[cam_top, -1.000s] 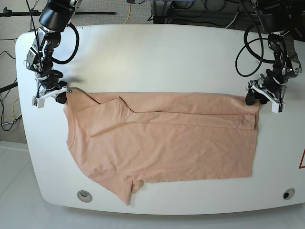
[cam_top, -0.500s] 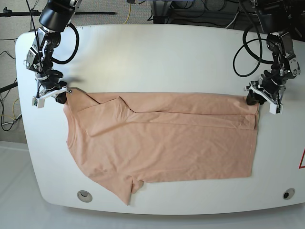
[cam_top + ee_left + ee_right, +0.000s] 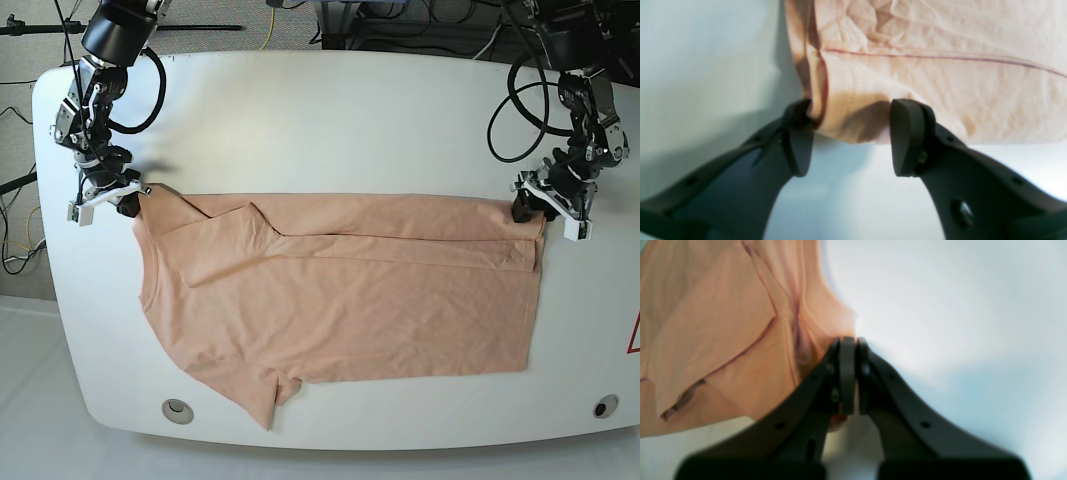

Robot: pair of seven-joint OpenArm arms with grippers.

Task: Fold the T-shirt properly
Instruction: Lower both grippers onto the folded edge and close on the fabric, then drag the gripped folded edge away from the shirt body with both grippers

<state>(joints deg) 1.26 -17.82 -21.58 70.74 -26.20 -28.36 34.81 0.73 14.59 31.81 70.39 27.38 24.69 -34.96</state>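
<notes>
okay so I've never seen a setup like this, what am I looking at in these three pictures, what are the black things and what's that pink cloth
This is a two-armed robot at a white table. One picture looks down from above; the other two come from cameras on each wrist. The cloth is a peach T-shirt, lying flat and partly folded. The black forks are each arm's tool. The right tool is shut on the T-shirt's edge. The left tool stands open around a corner of the T-shirt, with fabric between its tips, not clamped.
</notes>
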